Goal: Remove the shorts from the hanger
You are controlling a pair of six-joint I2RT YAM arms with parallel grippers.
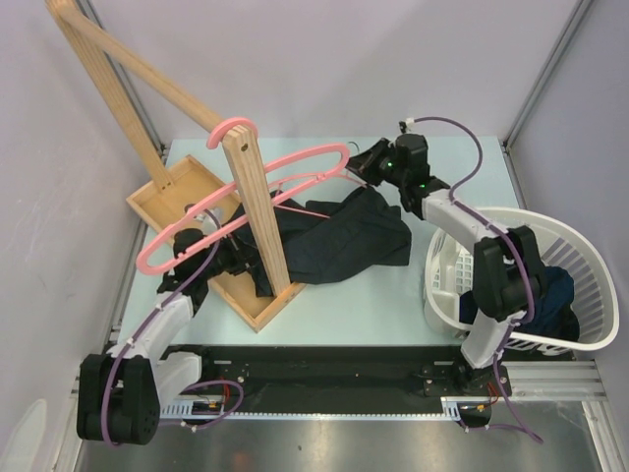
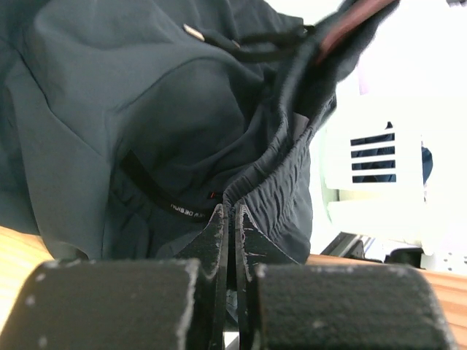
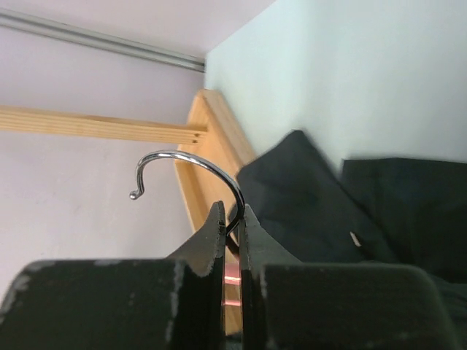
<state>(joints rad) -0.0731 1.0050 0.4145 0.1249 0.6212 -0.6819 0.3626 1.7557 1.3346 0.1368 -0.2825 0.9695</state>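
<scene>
The blackish dark green shorts (image 1: 339,241) lie bunched on the table beside the wooden rack, one end still up by the pink hanger (image 1: 305,167). My right gripper (image 1: 360,165) is shut on the hanger's neck; in the right wrist view (image 3: 233,208) the hanger's metal hook (image 3: 191,162) curves up out of the shut jaws, with the shorts (image 3: 306,200) beyond. My left gripper (image 1: 228,254) is shut on the waistband of the shorts (image 2: 182,95), with the cloth pinched at the fingertips (image 2: 232,208). The navy shorts (image 1: 552,295) lie in the basket.
A wooden rack (image 1: 251,211) with a tray base and slanted bars stands at the left. A second pink hanger (image 1: 182,231) hangs from it by a pink hook. A white laundry basket (image 1: 580,236) stands at the right, also in the left wrist view (image 2: 379,157).
</scene>
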